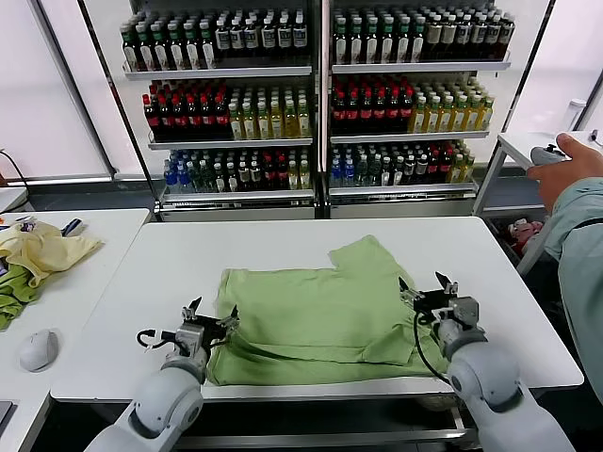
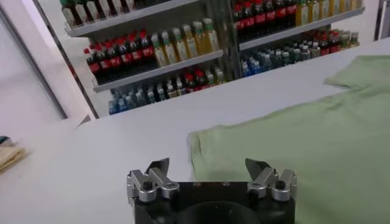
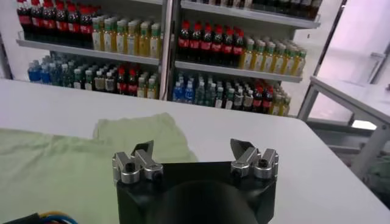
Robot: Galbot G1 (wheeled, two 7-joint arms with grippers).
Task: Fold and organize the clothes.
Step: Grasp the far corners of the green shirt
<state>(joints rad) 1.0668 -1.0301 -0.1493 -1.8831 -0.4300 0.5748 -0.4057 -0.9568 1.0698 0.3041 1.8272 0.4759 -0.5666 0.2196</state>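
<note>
Green shirt lies flat on the white table, in the lower middle of the frame.

Left gripper sits at the shirt's lower left corner, low in the frame, with its jaws apart and nothing in them. Right gripper sits at the shirt's right edge, also spread wide and holding nothing. One sleeve points to the upper right. Yellow cloth rests at the far left. Shelves of bottles fill the top. A person's hand shows at the right edge.

white table | 2 bottle shelves behind | bright windows
</note>
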